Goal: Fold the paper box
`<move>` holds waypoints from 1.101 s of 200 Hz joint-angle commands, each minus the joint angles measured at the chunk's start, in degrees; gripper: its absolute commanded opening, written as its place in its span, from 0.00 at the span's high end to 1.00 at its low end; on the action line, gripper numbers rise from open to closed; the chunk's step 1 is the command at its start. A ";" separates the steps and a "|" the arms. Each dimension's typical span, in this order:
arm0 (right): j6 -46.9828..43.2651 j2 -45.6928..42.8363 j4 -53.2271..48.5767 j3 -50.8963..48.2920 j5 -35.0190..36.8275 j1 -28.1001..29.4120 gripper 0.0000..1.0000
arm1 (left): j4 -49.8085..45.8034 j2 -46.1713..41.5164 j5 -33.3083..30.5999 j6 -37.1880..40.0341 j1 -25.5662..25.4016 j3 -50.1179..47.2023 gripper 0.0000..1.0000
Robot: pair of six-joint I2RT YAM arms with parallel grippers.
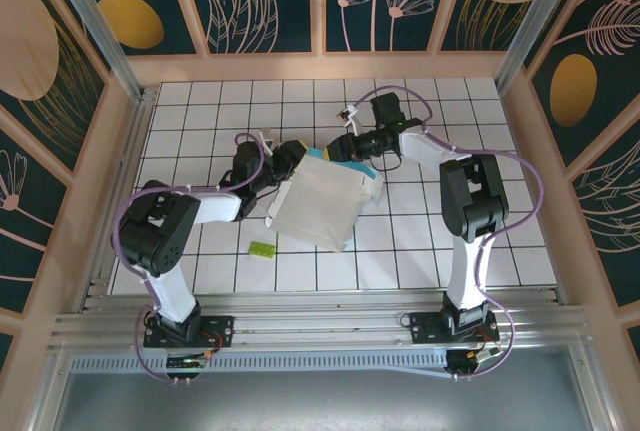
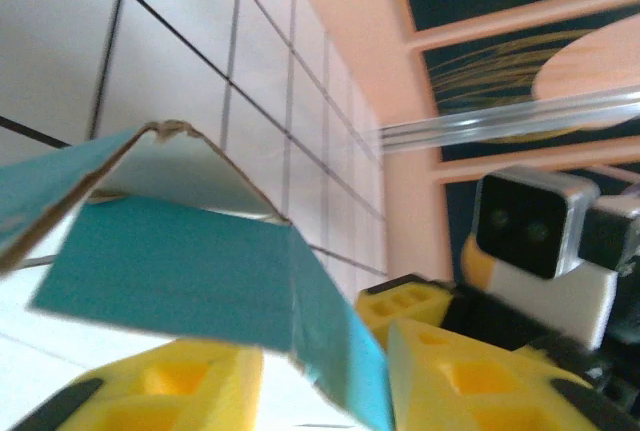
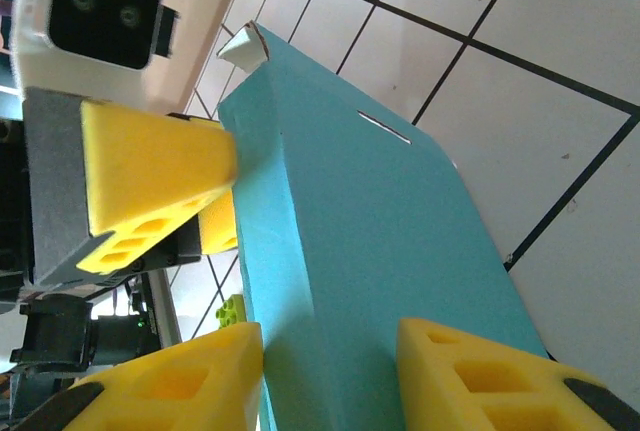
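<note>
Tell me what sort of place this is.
Probably a lab robot cell, not a home: a white gridded tabletop, aluminium rails with the left arm and right arm bolted on, and floral-printed panel walls boxing it in.

The top camera sits above and behind my two arm bases and looks down from far on the whole tiled surface. The camera on my left wrist is very near to my left claw and looks low along the surface, toward the wall. The camera on my right wrist is just behind my right claw and faces my left arm. All three views share the paper box, and each wrist view catches the opposite claw.
</note>
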 commanded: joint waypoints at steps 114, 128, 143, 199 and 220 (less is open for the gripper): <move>0.02 -0.58 -0.28 -1.11 2.11 0.75 0.61 | -63.10 -2.95 -12.78 46.27 0.79 32.98 0.56; -0.04 -0.72 -0.45 -1.13 2.29 0.97 0.61 | -65.98 -0.16 -10.96 46.72 0.79 35.59 0.56; -0.15 -0.81 -0.54 -1.12 2.55 0.93 0.61 | -67.97 1.49 -9.42 46.90 0.80 37.55 0.56; -0.18 -0.81 -1.07 -0.97 3.17 1.05 0.61 | -70.22 4.85 -9.68 45.85 0.79 39.97 0.55; -0.24 -0.81 -1.16 -0.84 3.26 1.15 0.62 | -70.06 5.29 -9.90 45.50 0.79 39.67 0.54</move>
